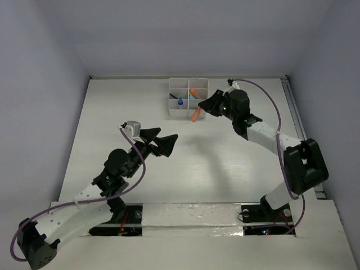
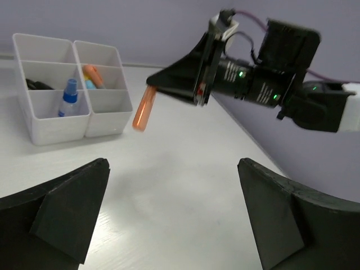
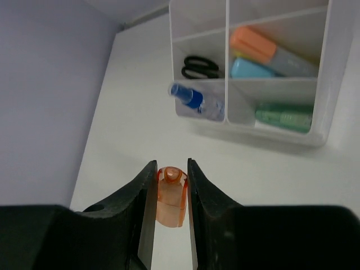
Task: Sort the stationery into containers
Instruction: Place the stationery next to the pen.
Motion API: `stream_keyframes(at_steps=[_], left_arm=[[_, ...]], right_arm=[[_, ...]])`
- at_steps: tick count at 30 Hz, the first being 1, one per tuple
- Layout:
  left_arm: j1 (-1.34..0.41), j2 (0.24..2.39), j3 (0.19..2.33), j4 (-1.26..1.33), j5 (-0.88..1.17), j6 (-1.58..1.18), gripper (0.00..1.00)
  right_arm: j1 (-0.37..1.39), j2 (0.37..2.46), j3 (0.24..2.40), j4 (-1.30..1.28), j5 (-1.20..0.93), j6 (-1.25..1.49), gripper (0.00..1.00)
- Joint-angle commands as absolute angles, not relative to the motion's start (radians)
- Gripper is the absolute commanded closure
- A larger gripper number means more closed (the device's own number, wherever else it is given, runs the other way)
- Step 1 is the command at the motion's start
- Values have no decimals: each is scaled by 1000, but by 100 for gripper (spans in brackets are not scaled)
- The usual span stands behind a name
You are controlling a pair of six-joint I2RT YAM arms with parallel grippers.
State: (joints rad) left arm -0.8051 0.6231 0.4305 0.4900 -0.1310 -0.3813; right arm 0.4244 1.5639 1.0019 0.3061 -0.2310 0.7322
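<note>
An orange marker (image 3: 171, 194) is pinched between my right gripper's (image 3: 170, 164) fingers, its end pointing down and clear of the table. From above, the marker (image 1: 195, 115) hangs just in front of the white divided containers (image 1: 188, 84), with the right gripper (image 1: 207, 107) beside them. The left wrist view shows the same marker (image 2: 143, 111) hanging off the right gripper (image 2: 185, 84). My left gripper (image 1: 163, 142) hovers open over mid-table, nothing between its fingers (image 2: 73, 197).
The containers (image 3: 228, 56) hold black scissors (image 3: 201, 66), a blue-capped bottle (image 3: 198, 102), an orange highlighter (image 3: 261, 45), a blue one (image 3: 250, 68) and a green one (image 3: 284, 115). Walls enclose the table on three sides.
</note>
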Motion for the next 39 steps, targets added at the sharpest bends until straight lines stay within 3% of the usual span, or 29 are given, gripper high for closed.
stream_keyframes(at_steps=[1,5,11,21,24,25,26,28,29,31,34,35,39], left_arm=[[-804,604,408,482,-179,-368,1],[-804,630,373,521,-204,-371,1],[-804,676,365,534,-216,-364,1],[-804,692,345,543,-291,-368,1],[-804,699,350,537,-299,-373,1],[-804,699,350,534,-301,-373,1],[-804,699,348,532,-301,-376,1],[-804,693,348,529,-308,-380,1],[-804,687,350,525,-310,-382,1],[-804,681,353,520,-313,-388,1],[-804,676,368,503,-319,-406,1],[-804,680,374,485,-324,-413,1],[-804,670,419,437,-339,-442,1]], right_arm=[[423,1603,1112,348,-99,609,100],[423,1705,1190,396,110,485,100],[423,1821,1331,390,248,325,100],[434,1933,1371,420,264,275,100],[443,1959,1373,423,258,273,96],[452,1960,1365,434,253,273,92],[453,1957,1361,440,247,273,77],[453,1944,1358,439,242,278,60],[453,1934,1359,437,232,281,45],[453,1893,1365,416,219,284,28],[453,1820,1368,387,186,298,13],[453,1800,1364,376,178,311,1],[453,1665,1294,324,161,345,0]])
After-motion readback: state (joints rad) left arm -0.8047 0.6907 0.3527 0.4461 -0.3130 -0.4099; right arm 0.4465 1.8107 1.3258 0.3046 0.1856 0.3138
